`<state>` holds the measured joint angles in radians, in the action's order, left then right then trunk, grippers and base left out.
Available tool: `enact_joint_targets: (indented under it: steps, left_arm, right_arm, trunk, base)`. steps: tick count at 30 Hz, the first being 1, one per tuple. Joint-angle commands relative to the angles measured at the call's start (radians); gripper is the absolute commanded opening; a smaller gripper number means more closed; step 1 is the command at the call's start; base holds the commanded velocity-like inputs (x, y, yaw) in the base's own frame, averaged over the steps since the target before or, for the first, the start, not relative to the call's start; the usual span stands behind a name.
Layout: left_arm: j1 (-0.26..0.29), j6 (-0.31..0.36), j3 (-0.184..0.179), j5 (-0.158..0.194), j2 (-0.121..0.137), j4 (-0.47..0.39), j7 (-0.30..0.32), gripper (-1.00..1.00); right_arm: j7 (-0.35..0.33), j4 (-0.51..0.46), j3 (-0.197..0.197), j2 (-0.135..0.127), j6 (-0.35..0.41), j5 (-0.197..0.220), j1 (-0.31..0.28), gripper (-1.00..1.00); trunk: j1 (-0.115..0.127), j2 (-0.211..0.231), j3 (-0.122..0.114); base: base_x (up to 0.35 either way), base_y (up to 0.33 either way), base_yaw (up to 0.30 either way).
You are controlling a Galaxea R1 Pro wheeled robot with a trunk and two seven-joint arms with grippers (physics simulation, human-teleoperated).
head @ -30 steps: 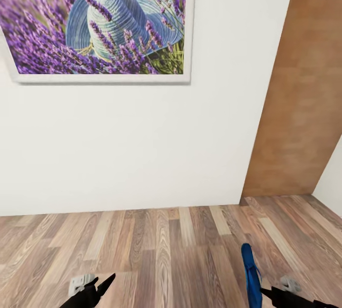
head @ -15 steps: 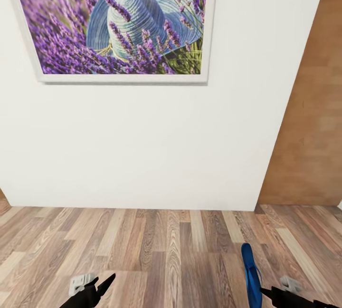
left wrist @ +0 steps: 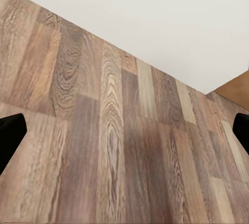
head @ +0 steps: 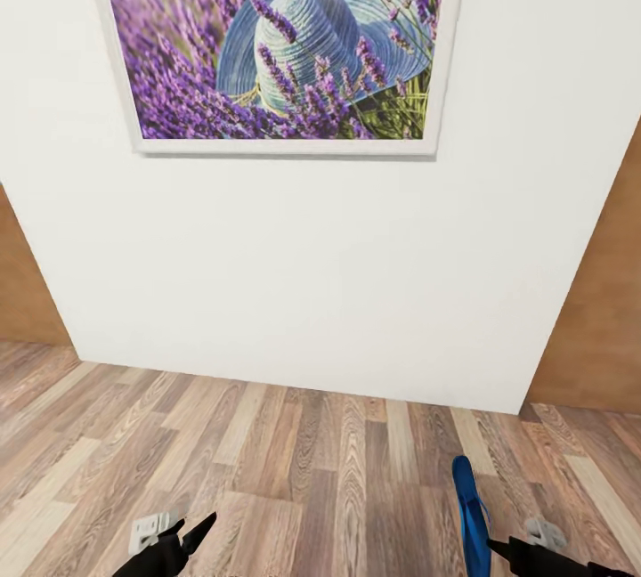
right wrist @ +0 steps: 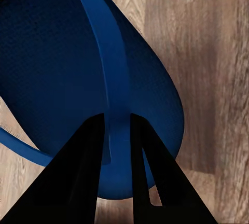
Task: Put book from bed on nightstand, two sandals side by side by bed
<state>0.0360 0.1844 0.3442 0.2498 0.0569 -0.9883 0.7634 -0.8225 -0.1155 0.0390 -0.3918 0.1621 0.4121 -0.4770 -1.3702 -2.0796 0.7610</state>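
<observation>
My right gripper (head: 499,547) is shut on a bright blue sandal (head: 469,513), which hangs edge-on above the wood floor at the lower right of the head view. In the right wrist view the two black fingers (right wrist: 83,172) pinch the sandal's thong strap against its sole (right wrist: 52,53). My left gripper (head: 191,528) is at the lower left, open, with bare floor between its fingertips (left wrist: 10,136). The book, the bed and the nightstand are out of view.
A white wall (head: 303,274) stands straight ahead, bearing a framed lavender picture (head: 276,34). Tan wooden doors flank it at the right (head: 605,310) and the left (head: 22,292). Light-brown plank floor (head: 312,470) runs from the wall to me.
The whole view has shifted: the wall and picture slid to the right and a tan door came in at the left, so the camera turned left. Both grippers keep their pose, with the sandal still held.
</observation>
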Motion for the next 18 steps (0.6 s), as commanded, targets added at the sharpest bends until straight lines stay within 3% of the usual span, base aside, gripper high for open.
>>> enact_joint_targets:
  steps: [1,3,6,9,12,15,18]
  left_arm:
    - [0.001,0.010,0.000,0.008,0.000,0.000,0.003,1.00]
    - [0.001,0.010,-0.007,0.005,0.000,0.000,0.000,1.00]
    - [0.001,0.010,-0.058,-0.026,-0.003,0.002,-0.036,1.00]
    - [0.002,0.010,-0.120,-0.101,-0.005,0.055,-0.154,1.00]
    - [0.014,-0.010,-0.154,-0.190,-0.009,0.160,-0.252,1.00]
    - [0.040,-0.051,-0.164,-0.251,-0.011,0.225,-0.280,1.00]
    - [0.051,-0.067,-0.167,-0.271,-0.011,0.244,-0.286,1.00]
  right_arm:
    - [-0.001,-0.001,0.003,-0.001,0.010,0.011,0.000,-1.00]
    - [-0.001,-0.001,0.003,-0.001,0.009,0.011,0.000,-1.00]
    - [-0.001,-0.001,0.004,-0.001,0.010,0.011,0.000,-1.00]
    - [0.000,-0.001,0.004,-0.001,0.010,0.011,0.000,-1.00]
    - [0.001,-0.001,0.004,0.000,0.010,0.011,0.000,-1.00]
    - [0.002,-0.001,0.004,0.000,0.010,0.011,0.000,-1.00]
    - [0.002,-0.001,0.004,-0.001,0.010,0.011,0.000,-1.00]
  trunk:
    - [0.000,0.000,0.001]
    - [0.000,0.000,0.001]
    - [0.000,0.000,0.001]
    - [0.000,0.000,0.001]
    - [0.000,0.000,0.001]
    - [0.000,0.000,0.001]
    - [0.000,0.000,0.001]
  base:
    - [0.000,0.000,0.291]
    - [0.000,0.000,0.291]
    - [0.000,0.000,0.291]
    - [0.000,0.000,0.291]
    - [0.000,0.000,0.291]
    - [0.000,0.000,0.291]
    - [0.000,0.000,0.291]
